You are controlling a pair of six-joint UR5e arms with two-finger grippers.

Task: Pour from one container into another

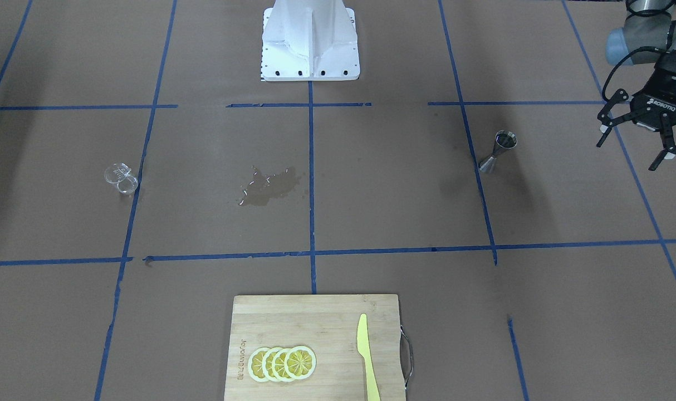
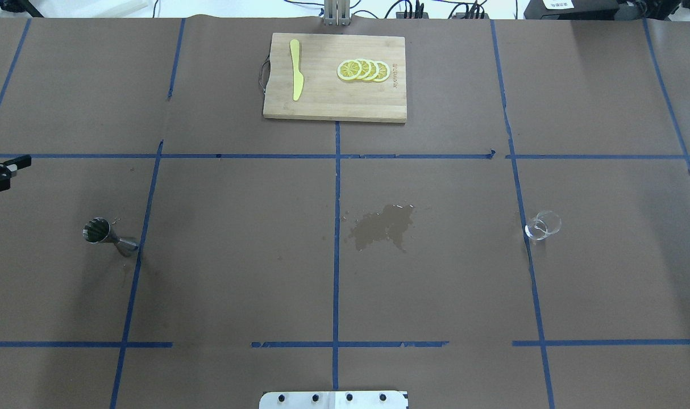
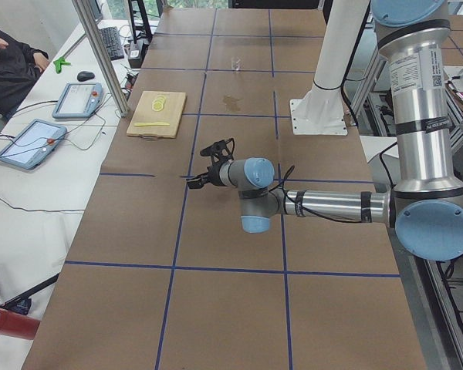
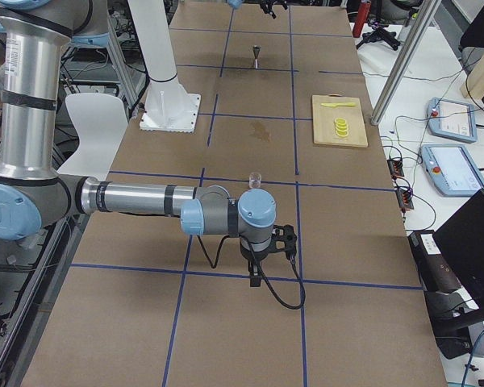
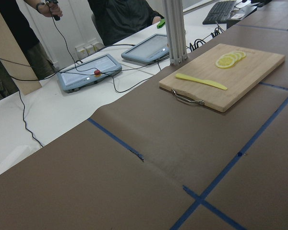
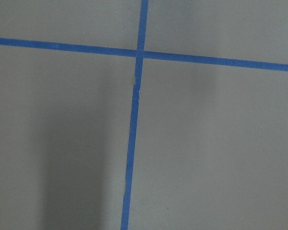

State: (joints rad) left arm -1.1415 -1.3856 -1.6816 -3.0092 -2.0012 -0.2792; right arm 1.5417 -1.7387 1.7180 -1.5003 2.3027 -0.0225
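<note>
Hanging above the table's left end, the left gripper (image 1: 633,146) has its fingers spread wide with nothing between them. It sits beside the steel jigger (image 1: 498,151) but well apart from it. The right arm reaches out low over the table's right end, and its right gripper (image 4: 262,260) points straight down near a crossing of blue tape. It shows only in the right-end view, and its fingers are apart.

Counted: one jigger, one glass cup (image 1: 122,178), one cutting board (image 1: 316,312), one yellow knife (image 1: 367,356), four lemon slices (image 1: 282,363) overlapping in a row, and one wet patch (image 1: 268,186).

The cup is small, clear and upright, and stands on the brown paper on the robot's right, just beside a blue tape line. The jigger stands upright on the robot's left, an hourglass of silvery steel whose upper cone looks dark inside. The two are far apart, with the wet patch between them. Neither touches a gripper.
</note>
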